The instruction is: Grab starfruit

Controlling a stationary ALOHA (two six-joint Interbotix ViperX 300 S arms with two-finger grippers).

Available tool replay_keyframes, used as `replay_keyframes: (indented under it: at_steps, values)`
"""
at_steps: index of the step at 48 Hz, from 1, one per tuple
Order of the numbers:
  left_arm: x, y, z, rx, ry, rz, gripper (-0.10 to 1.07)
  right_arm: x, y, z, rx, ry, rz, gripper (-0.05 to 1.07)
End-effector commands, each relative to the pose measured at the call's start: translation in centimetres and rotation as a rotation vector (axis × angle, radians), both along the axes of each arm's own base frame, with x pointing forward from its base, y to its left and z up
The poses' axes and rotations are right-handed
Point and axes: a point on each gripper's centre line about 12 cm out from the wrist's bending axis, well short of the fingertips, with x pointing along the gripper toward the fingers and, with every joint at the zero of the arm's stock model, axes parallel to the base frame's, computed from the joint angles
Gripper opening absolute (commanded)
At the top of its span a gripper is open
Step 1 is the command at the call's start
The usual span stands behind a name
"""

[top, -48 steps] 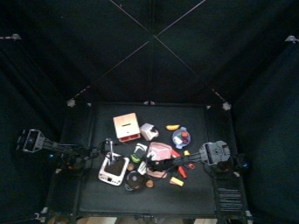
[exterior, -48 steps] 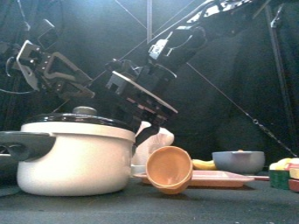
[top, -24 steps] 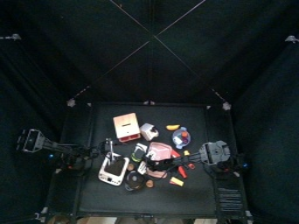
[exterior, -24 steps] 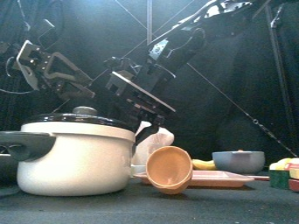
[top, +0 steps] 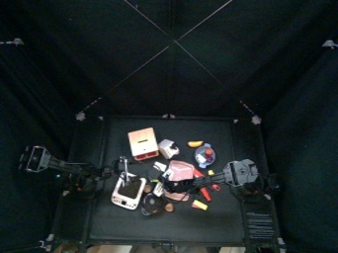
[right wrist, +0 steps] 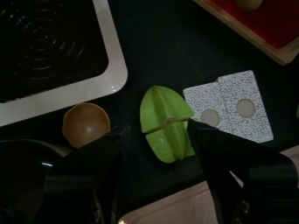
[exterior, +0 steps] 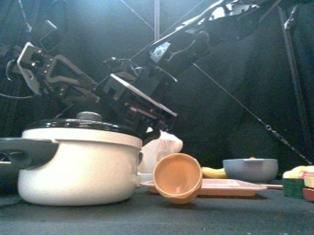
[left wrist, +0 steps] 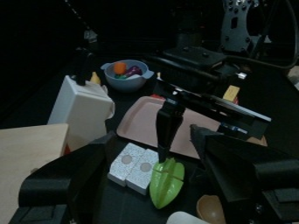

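1. Since a second ago the right arm has shifted a little behind the pot (exterior: pixel 80 165) in the front view, and its fingers have spread wider; the left arm has not stirred.
2. Right gripper (right wrist: pixel 156 144) now has its fingers set wide apart, holding nothing, straddling the starfruit (right wrist: pixel 166 122) as seen from its wrist.
3. That green starfruit lies flat on the tabletop (top: pixel 99 138) between a wooden cup (right wrist: pixel 84 124) and a white patterned card (right wrist: pixel 233 112), just beside the pot's pale lid edge.
4. Its long axis runs roughly in line with the gap between the fingers, so they would close across its narrow width.
5. Left gripper (left wrist: pixel 149 188) hangs back from the fruit, fingers also apart and empty; the right is plainly nearer and directly above.
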Motion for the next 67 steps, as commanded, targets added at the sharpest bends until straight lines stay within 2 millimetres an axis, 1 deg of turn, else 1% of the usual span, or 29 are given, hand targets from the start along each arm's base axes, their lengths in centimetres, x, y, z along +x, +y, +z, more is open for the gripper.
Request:
replay_keyframes:
  at_steps: [1,11,25,33,41,46,53,57,62,67]
  values:
    - [0.2,0.0,0.4,0.003,-0.013,-0.001,1.00,0.6,-0.1,1.6,0.004,-0.035,0.010,0.89]
    - [0.2,0.0,0.4,0.003,-0.013,-0.001,1.00,0.4,-0.5,0.6,0.027,0.004,-0.003,0.89]
    - [0.2,0.0,0.4,0.003,-0.013,-0.001,1.00,0.2,-1.0,0.1,0.025,0.016,-0.013,0.88]
    - [0.2,0.0,0.4,0.003,-0.013,-0.001,1.00,0.2,-1.0,0.2,0.022,0.014,-0.011,0.85]
    - [0.2,0.0,0.4,0.002,-0.013,0.001,1.00,0.1,-0.9,1.0,0.016,0.006,-0.014,0.79]
    - [0.2,0.0,0.4,0.001,-0.014,0.000,1.00,0.1,-0.9,1.0,0.012,0.009,-0.012,0.78]
    - [0.2,0.0,0.4,0.003,-0.013,-0.001,1.00,0.2,-0.9,1.5,-0.024,0.006,0.023,0.80]
    - [0.2,0.0,0.4,0.003,-0.013,-0.001,1.00,0.3,-0.6,1.7,-0.037,0.013,0.048,0.85]
    - [0.2,0.0,0.3,0.003,-0.012,-0.001,1.00,0.1,-0.5,1.7,-0.034,0.028,0.039,0.93]
    - [0.2,0.0,0.4,0.003,-0.013,-0.001,1.00,0.0,-0.7,1.7,-0.039,0.037,0.028,0.96]
